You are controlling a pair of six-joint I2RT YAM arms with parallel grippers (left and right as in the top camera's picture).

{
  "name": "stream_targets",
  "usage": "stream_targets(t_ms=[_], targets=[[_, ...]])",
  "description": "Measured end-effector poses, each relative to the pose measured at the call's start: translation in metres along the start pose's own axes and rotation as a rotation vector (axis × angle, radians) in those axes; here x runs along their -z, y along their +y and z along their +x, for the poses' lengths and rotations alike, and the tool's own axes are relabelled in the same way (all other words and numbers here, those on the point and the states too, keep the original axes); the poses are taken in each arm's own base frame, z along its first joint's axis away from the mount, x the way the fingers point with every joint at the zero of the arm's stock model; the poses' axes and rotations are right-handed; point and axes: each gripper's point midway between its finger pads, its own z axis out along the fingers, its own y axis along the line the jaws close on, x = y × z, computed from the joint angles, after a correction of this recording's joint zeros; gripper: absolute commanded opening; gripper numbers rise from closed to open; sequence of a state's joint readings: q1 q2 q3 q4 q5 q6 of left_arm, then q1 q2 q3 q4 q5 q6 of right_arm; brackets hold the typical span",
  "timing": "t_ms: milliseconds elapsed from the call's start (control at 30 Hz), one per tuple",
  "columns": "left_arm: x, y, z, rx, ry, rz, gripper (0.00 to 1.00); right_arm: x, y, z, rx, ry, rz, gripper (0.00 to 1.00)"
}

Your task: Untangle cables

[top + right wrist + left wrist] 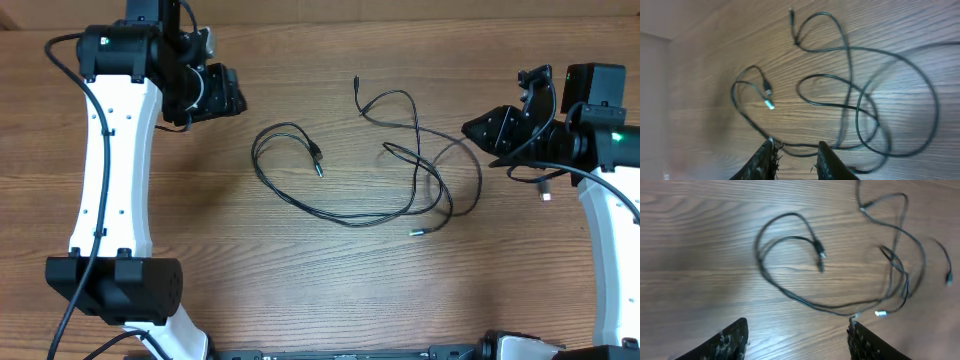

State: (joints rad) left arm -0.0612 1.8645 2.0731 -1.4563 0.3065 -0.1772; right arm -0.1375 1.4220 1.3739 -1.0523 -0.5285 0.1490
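Observation:
Thin black cables [417,160] lie loose on the wooden table [300,270] between the two arms. On the left they form a loop whose two plugs [317,160] rest side by side. To the right the cords cross in a tangle, with a silvery plug [418,232] at its near side and a dark plug [356,85] at the far side. My left gripper [228,95] hovers near the loop's left end; in its wrist view it [797,330] is open wide, with the cables [760,255] ahead. My right gripper [478,130] sits right of the tangle, open, narrower [796,150], nothing between its fingers, cables [849,75] beyond.
The white left arm [110,150] stretches along the table's left side and the white right arm [605,220] along the right side. The table's far edge [400,20] runs close behind both grippers. In the right wrist view the table's edge [667,75] shows at the left.

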Motion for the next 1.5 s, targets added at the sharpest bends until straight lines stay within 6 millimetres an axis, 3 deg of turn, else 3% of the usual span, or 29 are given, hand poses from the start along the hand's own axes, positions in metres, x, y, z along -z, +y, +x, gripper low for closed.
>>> stream_targets(t_ms=[133,267,400,533,600,733,800,1033,1300,1500], targets=[[-0.009,-0.038,0.008,-0.120,0.015,0.051,0.67,0.001,-0.017,0.002,0.003,0.001,0.099,0.54],[-0.020,-0.076,0.024,-0.244,0.044,0.076,0.66,0.003,-0.032,0.008,-0.014,0.020,0.184,0.56],[-0.038,-0.097,0.039,-0.323,0.090,0.054,0.64,0.005,-0.040,0.019,-0.030,0.058,0.226,0.56],[-0.065,-0.100,0.051,-0.350,0.161,0.020,0.55,0.004,-0.044,0.022,-0.035,0.069,0.242,0.57],[-0.083,-0.098,0.060,-0.354,0.217,-0.002,0.56,0.000,-0.048,0.028,-0.036,0.089,0.246,0.57],[-0.116,-0.076,0.079,-0.305,0.313,-0.130,0.56,-0.015,-0.055,0.043,-0.023,0.149,0.256,0.58],[-0.123,-0.060,0.090,-0.269,0.355,-0.221,0.56,-0.024,-0.056,0.047,-0.011,0.170,0.255,0.58],[-0.110,-0.021,0.114,-0.189,0.452,-0.428,0.52,-0.062,-0.060,0.046,0.043,0.215,0.260,0.64],[-0.092,-0.010,0.118,-0.158,0.444,-0.508,0.54,-0.089,-0.056,0.050,0.141,0.245,0.331,0.63],[-0.042,-0.015,0.117,-0.143,0.286,-0.471,0.55,-0.104,-0.065,0.048,0.132,0.235,0.401,0.63]])
